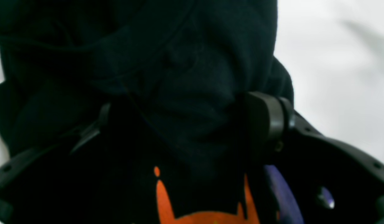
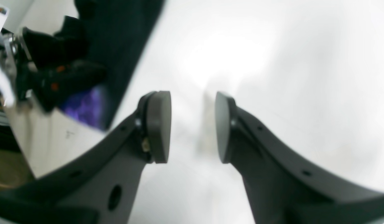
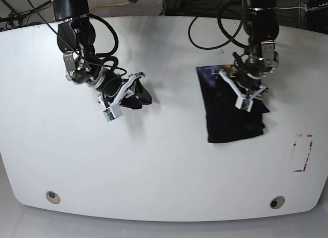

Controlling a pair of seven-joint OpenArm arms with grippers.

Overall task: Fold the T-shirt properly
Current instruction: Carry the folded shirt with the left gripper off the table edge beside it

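Observation:
The black T-shirt (image 3: 233, 120) lies folded into a compact rectangle right of the table's middle, with a purple patch at its far left corner. My left gripper (image 3: 247, 89) is moving above its far part. In the left wrist view the T-shirt (image 1: 185, 62) shows between the wide-apart jaws of the left gripper (image 1: 182, 119), which is open. Orange and purple colour shows under the fabric. My right gripper (image 2: 193, 127) hangs open over bare white table, nothing between its pads. It sits left of centre (image 3: 137, 94), well apart from the T-shirt (image 2: 120, 37).
The white table (image 3: 164, 161) has a red marking (image 3: 302, 153) near its right edge. Two round holes (image 3: 52, 197) (image 3: 277, 202) sit near the front edge. Cables run along the back edge behind both arms.

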